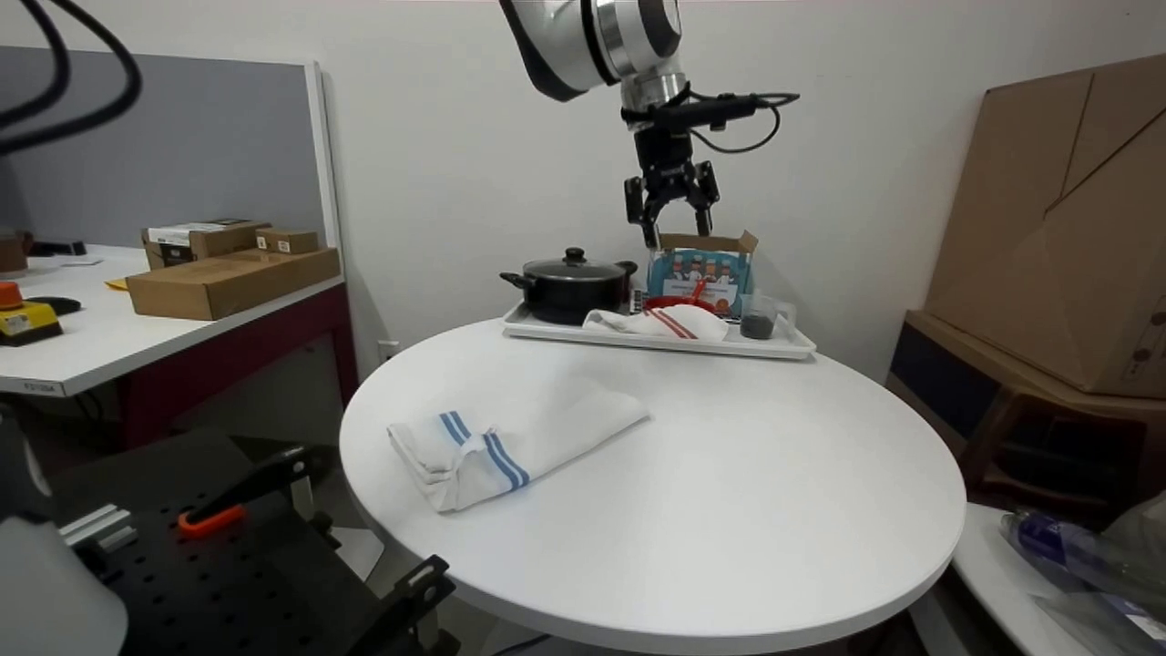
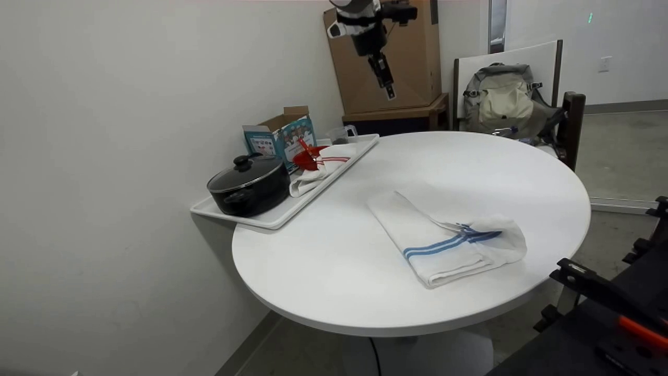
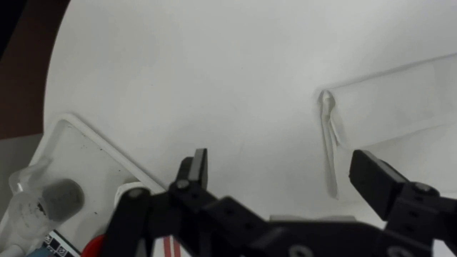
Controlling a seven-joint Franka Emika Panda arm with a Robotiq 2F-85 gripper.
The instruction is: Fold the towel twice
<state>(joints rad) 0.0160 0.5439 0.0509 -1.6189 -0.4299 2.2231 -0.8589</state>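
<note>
Folded towel (image 1: 542, 441) on table (image 1: 774, 492), 2 fingers (image 1: 650, 233) parted, pot (image 1: 574, 292) on tray (image 1: 765, 350)

One gripper (image 1: 679, 235); one round desk (image 1: 729, 474); one tray (image 2: 282, 211); one blue-striped towel (image 1: 565, 439); one red-striped cloth (image 1: 669, 322); one lidded pot (image 1: 574, 293); one blue box (image 1: 679, 268); one backpack (image 2: 506, 104).

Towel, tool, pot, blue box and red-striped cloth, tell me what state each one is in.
Towel: folded over, striped end rumpled, lying on the table.
Tool: open, holding nothing.
Black pot: lid on.
Blue box: open at the top.
Red-striped cloth: loosely bunched on the tray.
</note>
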